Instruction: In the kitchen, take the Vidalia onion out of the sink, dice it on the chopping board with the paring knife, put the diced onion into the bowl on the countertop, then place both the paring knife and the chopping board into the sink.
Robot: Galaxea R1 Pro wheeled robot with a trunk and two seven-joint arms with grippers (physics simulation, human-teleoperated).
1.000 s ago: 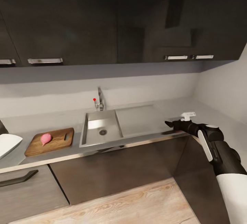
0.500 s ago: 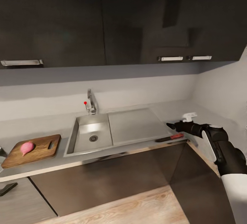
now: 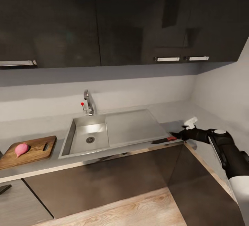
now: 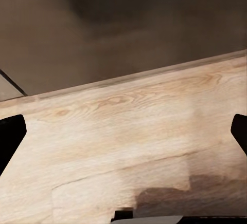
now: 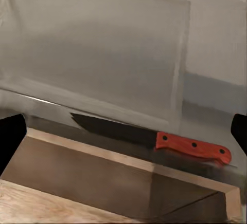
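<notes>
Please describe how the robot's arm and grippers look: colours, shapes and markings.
The right arm is glossy black with a white stripe along it, a pale grey ring near the wrist and a white upper segment. The right gripper is black with tapering fingers. In both wrist views the fingertips appear as plain black wedges.

Right arm reaching forward and low, forearm angling inward, right gripper (image 3: 175,135) pointing ahead with fingers (image 5: 11,134) spreading wide, left gripper (image 4: 123,134) gaping likewise

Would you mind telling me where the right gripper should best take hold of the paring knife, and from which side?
Probably by the red handle of the paring knife, coming down from above with the right gripper. It lies flat along the countertop's front edge, handle end nearest the gripper, dark blade pointing toward the sink.
</notes>
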